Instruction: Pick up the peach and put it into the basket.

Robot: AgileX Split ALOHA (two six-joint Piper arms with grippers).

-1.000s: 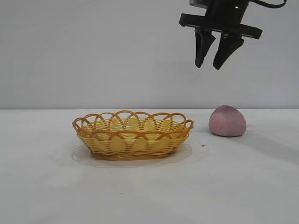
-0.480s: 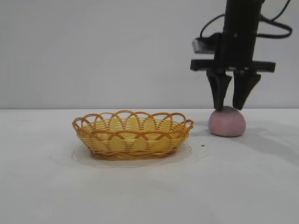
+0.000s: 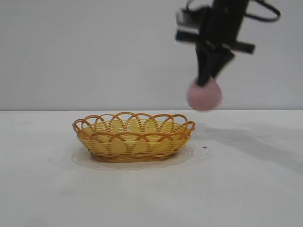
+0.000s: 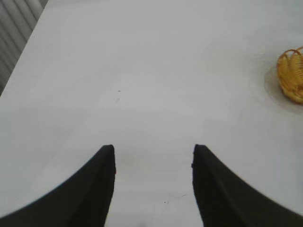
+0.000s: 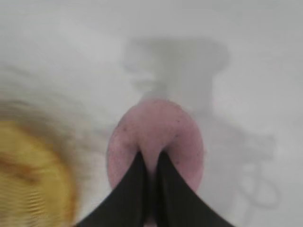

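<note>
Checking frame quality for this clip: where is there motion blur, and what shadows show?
Exterior view: the right gripper and the peach are smeared, the basket sharp. Right wrist view: the basket is streaked, and the arm's shadow lies on the table. Left wrist view: sharp, the left gripper open.

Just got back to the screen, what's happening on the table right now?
The right claw is shut on the dull pink rounded peach and holds it in the air, off the white table, just right of the yellow oval wicker basket. The basket has nothing in it. The left claw hangs open over bare table, away from the basket.
</note>
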